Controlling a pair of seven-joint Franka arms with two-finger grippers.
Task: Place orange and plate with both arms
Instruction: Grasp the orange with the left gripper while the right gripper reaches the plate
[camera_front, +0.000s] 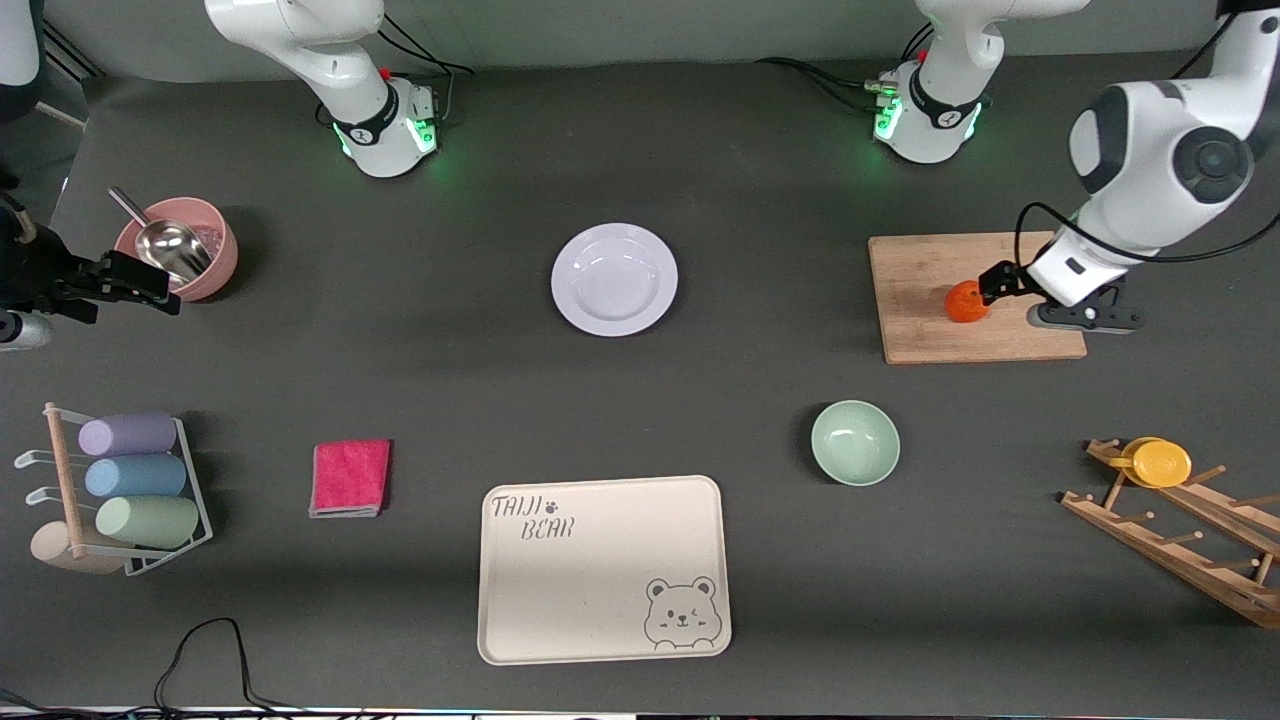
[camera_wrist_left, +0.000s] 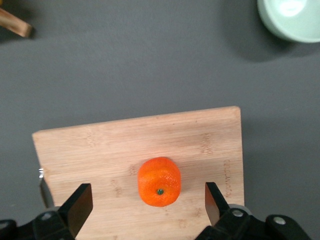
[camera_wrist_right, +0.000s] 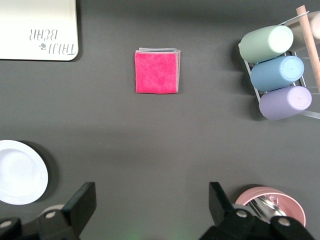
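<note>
Coming down over the cutting board (camera_front: 975, 297), the left hand (camera_front: 990, 290) is still well above the orange (camera_front: 966, 302) — front view can't show the gap, but the left wrist view does: fingers (camera_wrist_left: 77, 206) spread wide, the orange (camera_wrist_left: 159, 181) still below them, neither touching it. Orange rests on the board (camera_wrist_left: 100, 150), stem dimple facing up at the camera. Same wrist view catches the edge of the green bowl (camera_wrist_left: 292, 19) off the board on the dark surface (camera_wrist_left: 150, 65).

Right hand (camera_front: 130, 285) waits at the right arm's end, high above the level of the pink bowl (camera_front: 215, 262) with the metal scoop (camera_front: 170, 245). Right wrist view shows its fingers (camera_wrist_right: 82, 204) wide apart with nothing between them — only bare surface (camera_wrist_right: 150, 165) under it. That view also picks up the pink cloth (camera_wrist_right: 156, 71), the rack of pastel cups (camera_wrist_right: 277, 70), a corner of the bear tray (camera_wrist_right: 37, 30), and the plate (camera_wrist_right: 20, 172).

Plate (camera_front: 614, 279) lies mid-surface between the two hands, well apart from both, untouched.
</note>
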